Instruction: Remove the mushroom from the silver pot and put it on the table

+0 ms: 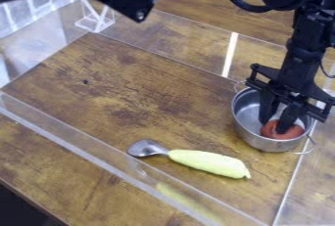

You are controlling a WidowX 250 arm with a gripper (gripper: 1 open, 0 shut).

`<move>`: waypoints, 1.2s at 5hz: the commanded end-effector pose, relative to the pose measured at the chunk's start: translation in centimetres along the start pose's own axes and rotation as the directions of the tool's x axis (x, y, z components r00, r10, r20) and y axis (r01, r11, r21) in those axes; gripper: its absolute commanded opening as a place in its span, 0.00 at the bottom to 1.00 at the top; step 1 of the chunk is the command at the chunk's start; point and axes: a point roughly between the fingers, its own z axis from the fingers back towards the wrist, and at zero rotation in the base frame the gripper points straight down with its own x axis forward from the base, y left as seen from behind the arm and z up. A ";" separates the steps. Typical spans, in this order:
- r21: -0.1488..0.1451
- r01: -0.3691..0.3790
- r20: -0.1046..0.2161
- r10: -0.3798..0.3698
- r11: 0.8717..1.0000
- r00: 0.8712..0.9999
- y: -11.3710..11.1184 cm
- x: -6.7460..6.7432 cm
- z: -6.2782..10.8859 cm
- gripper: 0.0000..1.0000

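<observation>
While the black arm reaches straight down at the right side of the enclosure, its end effector (280, 115) is lowered inside the silver pot (252, 132), the two dark fingers drawn in narrow on either side of the mushroom (277, 129). Only the reddish cap of the mushroom shows between the fingers; it sits on the pot's floor, toward the right half. The fingers appear pressed against the cap, though firm contact cannot be confirmed from this angle. The pot stands upright on the brown wood-plank tabletop (118, 83), near the right acrylic wall (233, 54), with a thin wire handle visible at its lower right edge. A spoon with a yellow handle (194, 158) lies flat on the planks just in front and to the left of the pot, its metal bowl pointing left, apart from the pot. Clear acrylic walls border the planks.
</observation>
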 end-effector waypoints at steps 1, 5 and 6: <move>0.005 -0.059 0.001 0.059 0.998 0.998 0.8 -0.3 -0.4 0.00; 0.024 -0.083 -0.037 0.084 0.996 0.996 6.5 -0.4 -1.6 0.00; 0.032 0.002 -0.040 -0.001 0.999 0.999 6.7 0.7 -2.0 0.00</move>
